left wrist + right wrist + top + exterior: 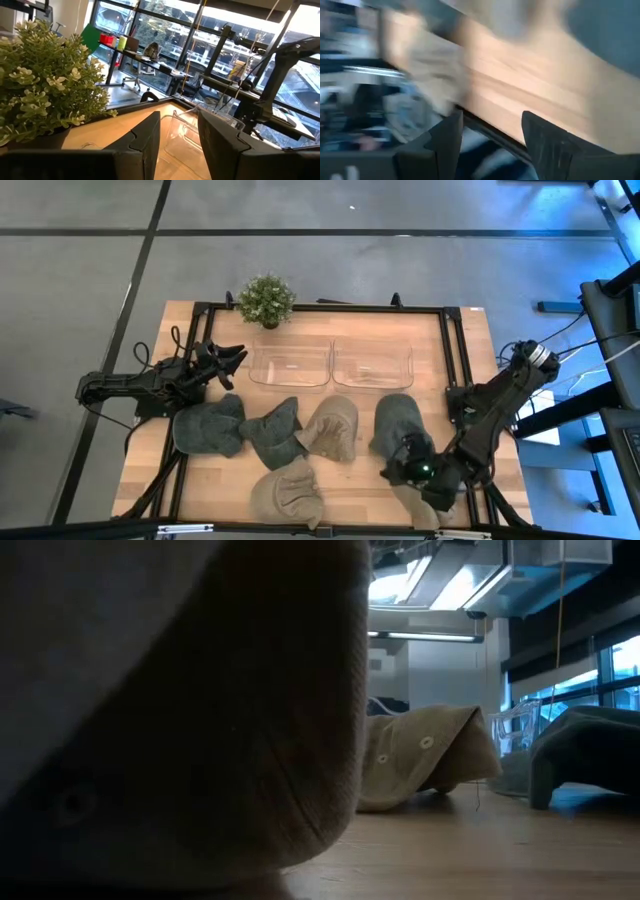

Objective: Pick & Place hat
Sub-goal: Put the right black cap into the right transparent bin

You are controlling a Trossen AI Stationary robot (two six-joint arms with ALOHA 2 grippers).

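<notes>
Several soft hats lie flat on the wooden table: grey ones and tan ones. Another tan hat lies at the near right, partly hidden under my right arm. My right gripper hovers over the near right of the table between the right grey hat and that tan hat. It is open with nothing between its fingers. My left gripper waits at the far left, open and holding nothing.
Two clear plastic bins stand side by side at the far middle of the table. A small potted plant stands at the far edge behind them. In the low view a tan hat fills the near foreground.
</notes>
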